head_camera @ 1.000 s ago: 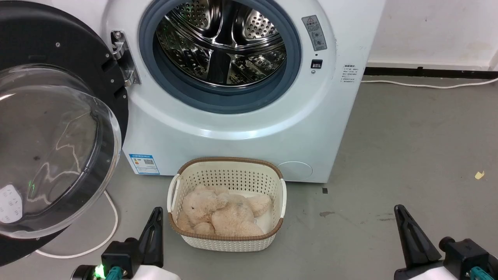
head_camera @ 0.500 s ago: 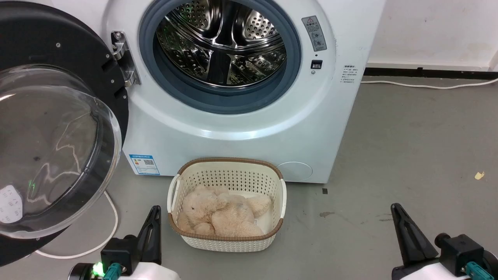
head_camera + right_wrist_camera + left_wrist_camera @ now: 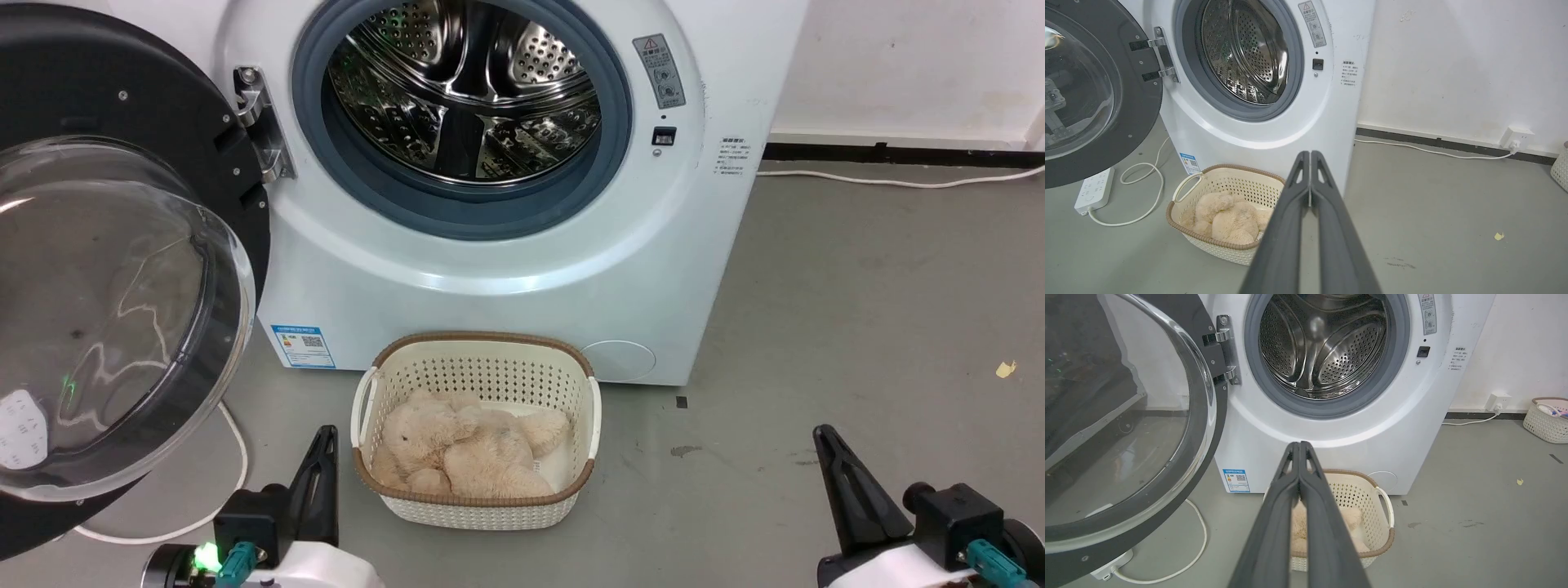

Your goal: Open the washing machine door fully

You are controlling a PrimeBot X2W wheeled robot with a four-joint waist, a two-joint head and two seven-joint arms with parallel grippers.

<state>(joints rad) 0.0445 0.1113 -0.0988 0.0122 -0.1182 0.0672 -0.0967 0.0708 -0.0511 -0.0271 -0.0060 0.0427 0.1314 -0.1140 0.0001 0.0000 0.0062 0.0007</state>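
The washing machine door hangs swung wide at the left of the frame, hinged beside the washing machine. At the bottom corners, the left end effector and the right end effector each have their fingers pressed together, holding nothing.

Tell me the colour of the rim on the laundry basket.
Brown: the rim tops a cream perforated basket. Clearest in the head view.

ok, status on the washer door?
Left gripper and right gripper shut, empty. Washing machine door swung wide open. Basket with plush toy on floor before the washing machine.
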